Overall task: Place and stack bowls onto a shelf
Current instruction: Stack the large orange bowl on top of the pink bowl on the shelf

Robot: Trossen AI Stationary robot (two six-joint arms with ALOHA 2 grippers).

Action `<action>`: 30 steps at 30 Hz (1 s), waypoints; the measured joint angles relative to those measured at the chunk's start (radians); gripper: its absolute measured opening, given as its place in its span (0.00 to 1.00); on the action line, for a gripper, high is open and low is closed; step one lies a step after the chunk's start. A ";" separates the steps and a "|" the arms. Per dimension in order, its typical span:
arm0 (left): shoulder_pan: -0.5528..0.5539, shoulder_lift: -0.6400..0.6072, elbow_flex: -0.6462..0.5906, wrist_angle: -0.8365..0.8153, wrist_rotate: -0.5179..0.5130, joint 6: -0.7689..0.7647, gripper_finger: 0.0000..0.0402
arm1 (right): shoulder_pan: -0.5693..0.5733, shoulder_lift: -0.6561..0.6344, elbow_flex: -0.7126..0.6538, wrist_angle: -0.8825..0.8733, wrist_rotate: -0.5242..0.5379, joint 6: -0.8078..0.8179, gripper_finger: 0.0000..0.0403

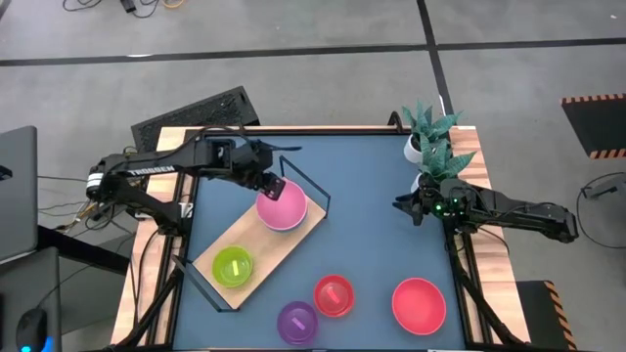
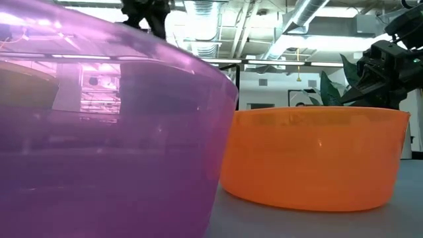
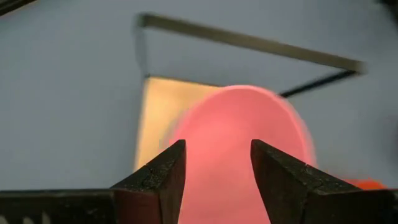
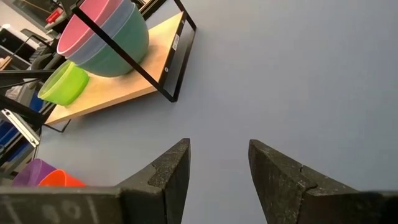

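Note:
The shelf (image 1: 264,256), a light wooden board with a thin black wire frame, lies slantwise on the blue table's left half. At its far end a pink bowl (image 1: 284,207) sits nested in a blue and a teal bowl (image 4: 127,42). At its near end a lime green bowl (image 1: 233,265) rests on its base. My left gripper (image 1: 273,186) hangs open just above the pink bowl's (image 3: 239,143) far-left rim, a finger on either side of it. My right gripper (image 1: 404,208) is open over bare table at the right, holding nothing.
On the table near the front edge stand a small purple bowl (image 1: 296,322), a small orange bowl (image 1: 334,295) and a large red bowl (image 1: 419,304). Two potted plants in white pots (image 1: 423,149) are at the far right corner, close behind my right arm.

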 joint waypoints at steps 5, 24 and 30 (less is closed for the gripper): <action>-0.101 0.000 0.052 0.075 0.021 0.076 0.41 | 0.000 0.000 0.000 0.000 -0.003 0.000 0.47; -0.424 0.161 0.061 0.489 -0.160 0.064 0.41 | 0.001 0.002 0.000 -0.001 -0.010 -0.003 0.47; -0.412 0.260 0.061 0.669 -0.128 0.078 0.41 | 0.002 0.002 0.001 -0.005 -0.059 -0.003 0.47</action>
